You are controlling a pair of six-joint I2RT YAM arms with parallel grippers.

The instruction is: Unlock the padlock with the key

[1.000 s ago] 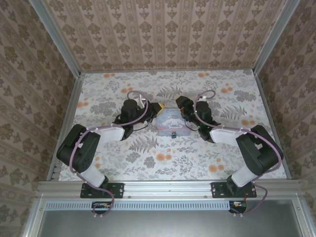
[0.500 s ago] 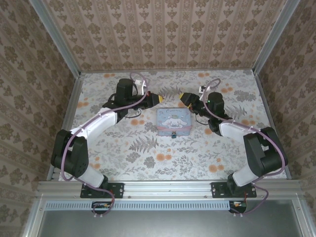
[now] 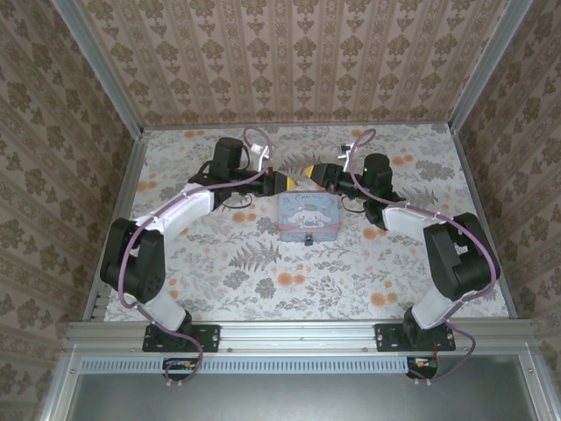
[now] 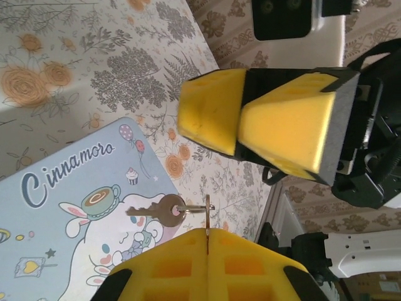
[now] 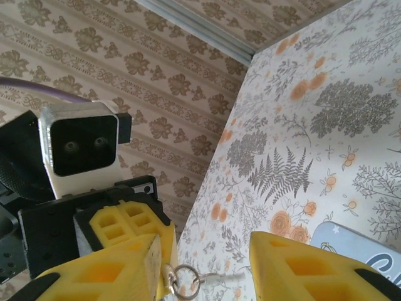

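Left wrist view: the left gripper [image 4: 207, 241] is pinched fully closed on the key ring [image 4: 178, 204], and the key [image 4: 150, 211] dangles just ahead of its fingertips, over the tin [image 4: 50, 219]. Facing it, the right gripper [image 5: 203, 248] gapes wide, holding nothing. The padlock [image 3: 308, 239] sits on the near side of both grippers, against the tin's near edge.

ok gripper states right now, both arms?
left gripper: shut on the key ring, key hanging from it.
right gripper: open, nothing between its fingers.
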